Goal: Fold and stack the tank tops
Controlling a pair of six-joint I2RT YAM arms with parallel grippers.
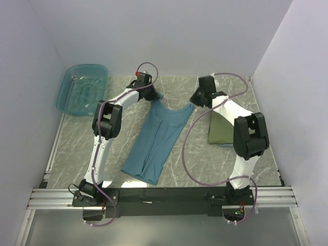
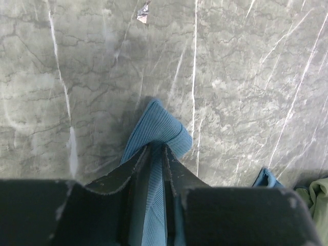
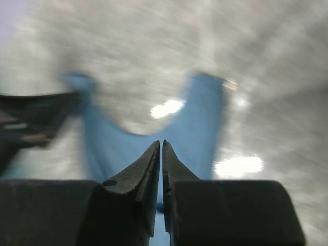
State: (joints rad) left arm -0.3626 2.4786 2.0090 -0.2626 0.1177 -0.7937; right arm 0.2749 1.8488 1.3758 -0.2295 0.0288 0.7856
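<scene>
The teal-blue tank top lies flat and lengthwise in the middle of the table, straps toward the far side. My left gripper is low at its far left strap. In the left wrist view that ribbed strap runs between the fingers, and the gripper is slightly open around it. My right gripper hovers by the far right strap. In the blurred right wrist view its jaws stand almost together above the blue cloth, with nothing between the tips. A folded olive green tank top lies at the right, partly under my right arm.
A translucent teal basin stands at the far left corner. White walls close in the table on three sides. A small scrap lies on the marble beyond the left strap. The olive cloth's edge shows at the right of the left wrist view.
</scene>
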